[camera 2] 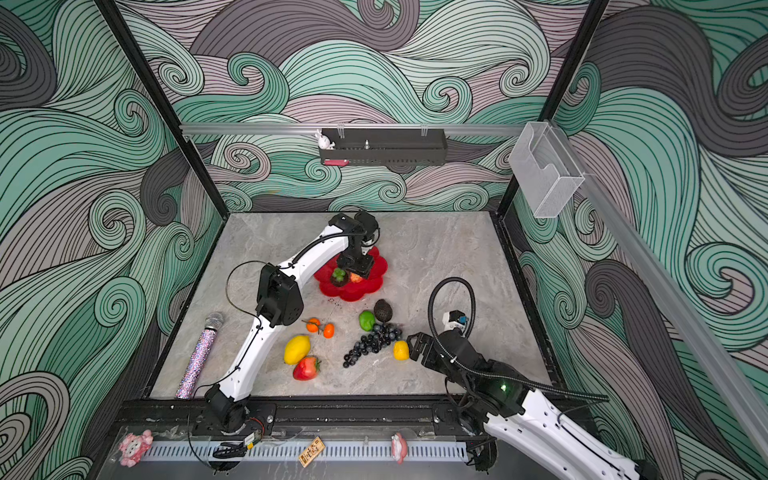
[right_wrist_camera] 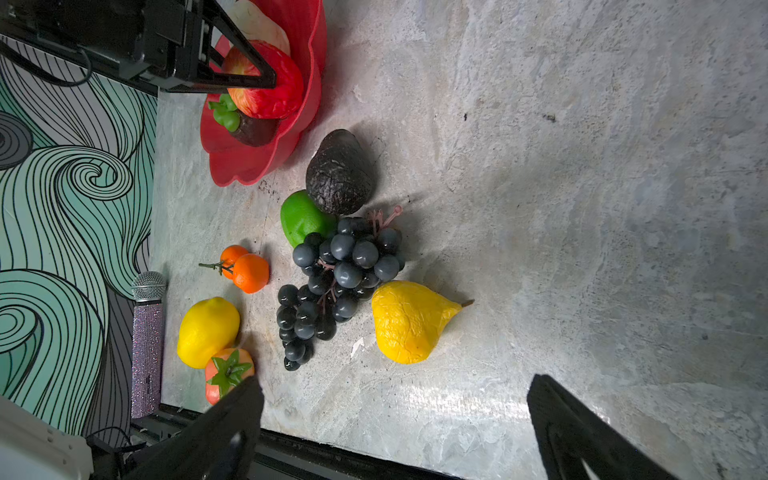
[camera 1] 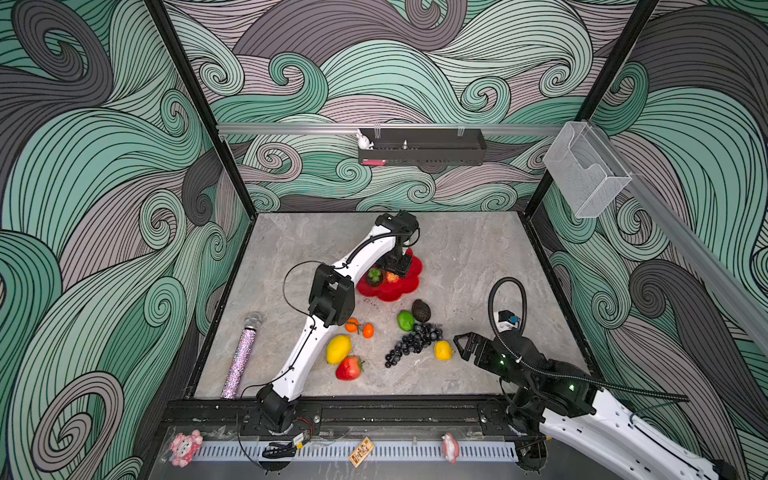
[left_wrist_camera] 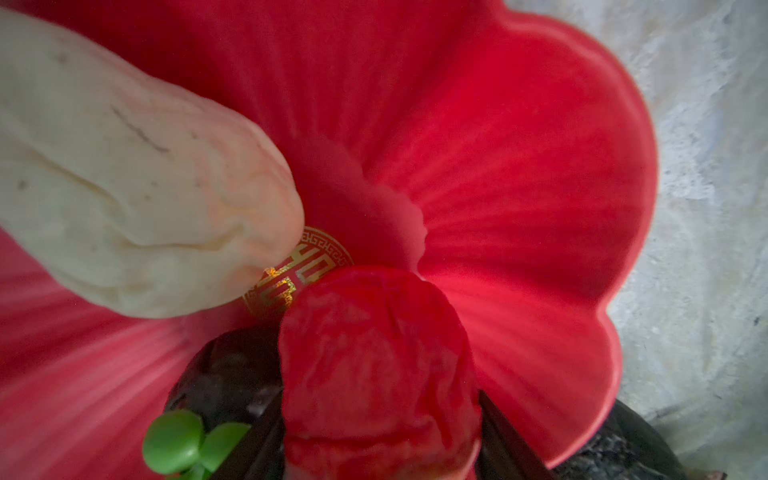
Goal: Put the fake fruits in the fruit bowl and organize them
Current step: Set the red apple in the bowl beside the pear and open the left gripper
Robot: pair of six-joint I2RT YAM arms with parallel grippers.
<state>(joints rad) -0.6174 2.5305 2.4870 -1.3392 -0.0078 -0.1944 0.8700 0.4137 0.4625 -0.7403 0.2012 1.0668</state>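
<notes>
The yellow pear (right_wrist_camera: 409, 322) lay on the worktop (right_wrist_camera: 582, 166) just ahead of the right jaws, which stood wide open and empty, low over the near right side. In the right wrist view the pear sat ahead of the gap between the two black fingers (right_wrist_camera: 216, 436). Its long axis ran across that gap, with the fat end toward the black grape bunch (right_wrist_camera: 332, 282) and the stem pointing away from it. A straight closing would likely squeeze it end to end rather than across its belly, so a turn of the wrist would probably give a surer hold. The grapes lay just beside the fat end, perhaps touching it, and a finger coming down on that side risked nudging the bunch.

The right arm (camera 1: 536, 365) was plainly the nearer one. The left arm (camera 1: 365, 253) reached to the fruit bowl (camera 1: 409, 286) at the far middle. The left jaws were opening around the red apple (right_wrist_camera: 270, 83), low inside the bowl against the mangosteen (right_wrist_camera: 253, 129). A cream pear (left_wrist_camera: 124, 187) lay beside them. From the yellow pear, the bowl lay beyond the avocado (right_wrist_camera: 340, 170) and the lime (right_wrist_camera: 303, 216).
</notes>
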